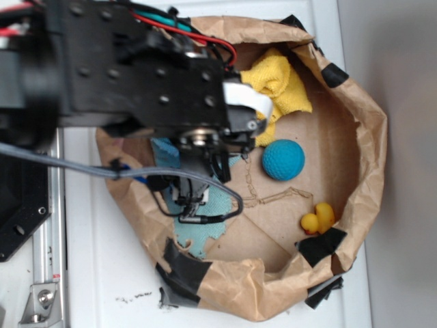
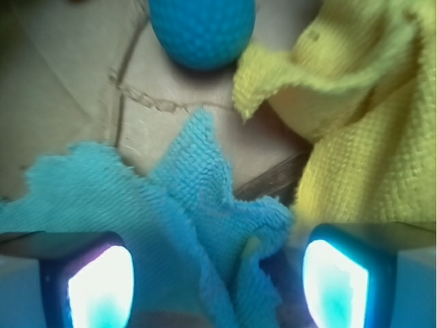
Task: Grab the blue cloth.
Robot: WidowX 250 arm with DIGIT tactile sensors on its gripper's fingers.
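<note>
The scene is bounded by a crumpled brown paper enclosure (image 1: 369, 116) patched with black tape, set on a white table (image 1: 102, 273); the WidowX arm (image 1: 136, 61) overhangs its left half. Inside, on the cardboard floor, the yellow cloth (image 1: 283, 82) lies at the top, the blue cloth (image 1: 201, 229) at lower left under the arm, the dimpled blue ball (image 1: 283, 160) near centre and a yellow rubber duck (image 1: 319, 219) at the right wall. The gripper (image 2: 218, 277) is held open — both pads are seen apart at the bottom of the wrist view, with a raised fold of the blue cloth (image 2: 198, 205) standing between them. The step in hand is judged to be the closing on that fold. To do it well, the jaws should be kept centred on the ridge and lowered until the pads flank it fully, so that several layers are pinched rather than a single ragged edge; the right-hand pad sits just beside the yellow cloth (image 2: 369, 143), so no drift that way should be allowed, or both cloths may be caught. Whether the pads already touch the cloth cannot be told. The cloth is noted as pale teal terry — thin, looped pile, frayed irregular outline, bunched into a peak pointing toward the ball (image 2: 201, 31)
</note>
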